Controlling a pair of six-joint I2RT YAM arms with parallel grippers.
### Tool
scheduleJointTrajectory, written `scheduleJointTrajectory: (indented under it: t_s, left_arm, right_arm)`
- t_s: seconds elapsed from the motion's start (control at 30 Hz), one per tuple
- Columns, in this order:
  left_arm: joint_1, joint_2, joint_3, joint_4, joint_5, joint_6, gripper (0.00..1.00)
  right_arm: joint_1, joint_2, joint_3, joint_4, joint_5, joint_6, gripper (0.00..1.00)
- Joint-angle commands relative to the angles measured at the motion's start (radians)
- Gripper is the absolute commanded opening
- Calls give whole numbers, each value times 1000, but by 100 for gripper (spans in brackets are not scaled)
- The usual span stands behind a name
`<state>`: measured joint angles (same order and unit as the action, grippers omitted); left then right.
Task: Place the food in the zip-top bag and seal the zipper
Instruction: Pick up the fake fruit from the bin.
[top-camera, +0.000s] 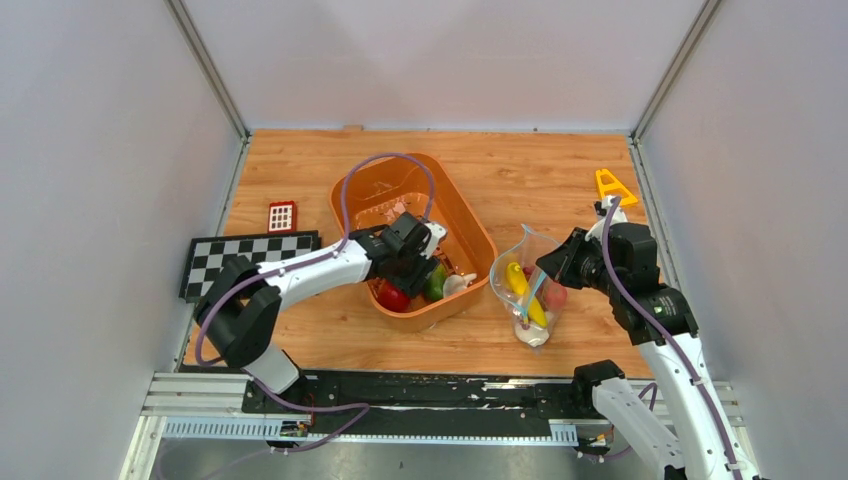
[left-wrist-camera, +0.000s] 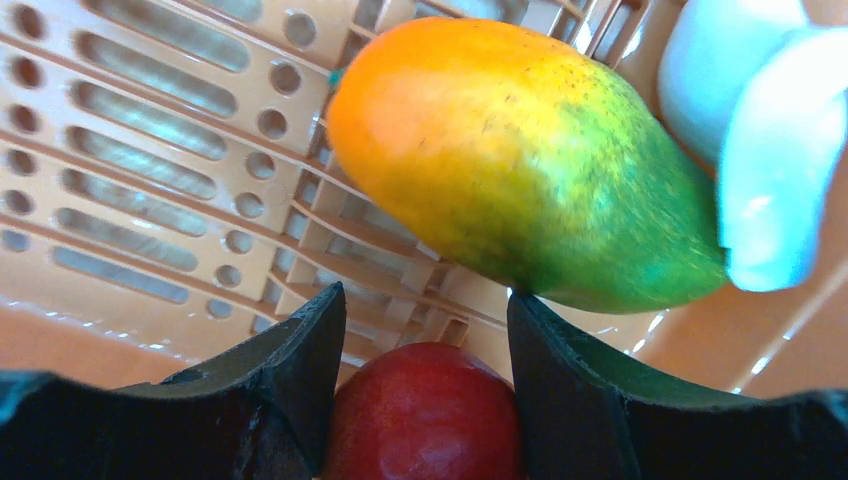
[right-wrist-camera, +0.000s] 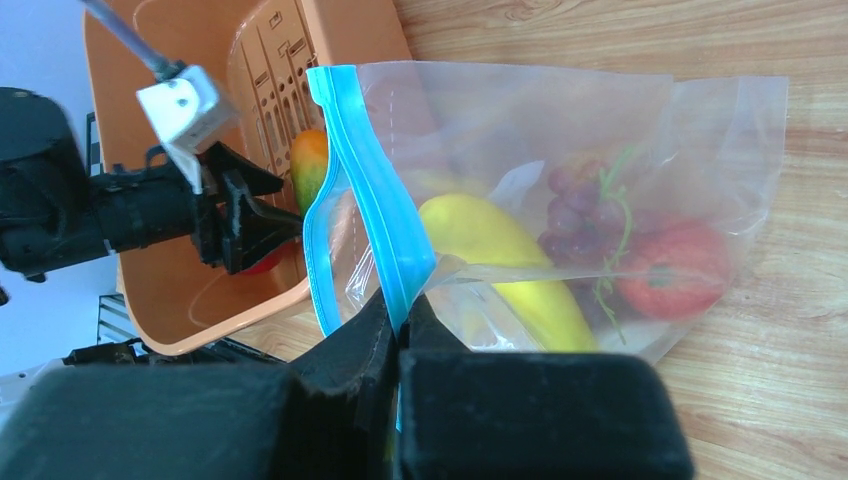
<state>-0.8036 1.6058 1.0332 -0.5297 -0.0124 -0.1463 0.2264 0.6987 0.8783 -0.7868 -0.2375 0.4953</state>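
Observation:
My left gripper (left-wrist-camera: 425, 310) reaches into the orange basket (top-camera: 470, 225) with its jaws closed on a red round fruit (left-wrist-camera: 425, 420), which touches both fingers. A green-orange mango (left-wrist-camera: 520, 160) and a white garlic-like piece (left-wrist-camera: 770, 150) lie just beyond it. My right gripper (right-wrist-camera: 400, 300) is shut on the teal zipper (right-wrist-camera: 375, 190) and holds the clear zip-top bag (right-wrist-camera: 600, 150) open and upright. Inside the bag are a yellow banana (right-wrist-camera: 500, 250), purple grapes (right-wrist-camera: 580, 215) and a red fruit (right-wrist-camera: 672, 270). In the top view the bag (top-camera: 525, 285) stands right of the basket.
A small red grid block (top-camera: 282, 216) and a checkerboard (top-camera: 250, 255) lie left of the basket. A yellow triangular piece (top-camera: 613, 186) stands at the back right near the wall. Grey walls enclose the wooden table on three sides.

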Motion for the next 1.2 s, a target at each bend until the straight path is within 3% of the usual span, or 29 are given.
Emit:
scheduleJointTrajectory:
  t_s: [0.0, 0.2, 0.63, 0.9, 1.17]
  left_arm:
    - [-4, -131, 15, 71, -65, -18, 38]
    - [2, -278, -9, 129, -146, -50, 35]
    - [18, -372, -22, 187, -104, -109, 35]
    - [18, -415, 53, 295, 124, -185, 35]
    - [9, -385, 53, 660, 351, -360, 35]
  right_arm:
    - [-2, -3, -5, 60, -11, -2, 0]
    - [-2, -7, -7, 63, -12, 3, 0]
    - [-3, -11, -8, 69, -26, 13, 0]
    - [-3, -6, -13, 88, -49, 26, 0]
    - [-2, -5, -39, 139, -109, 67, 0]
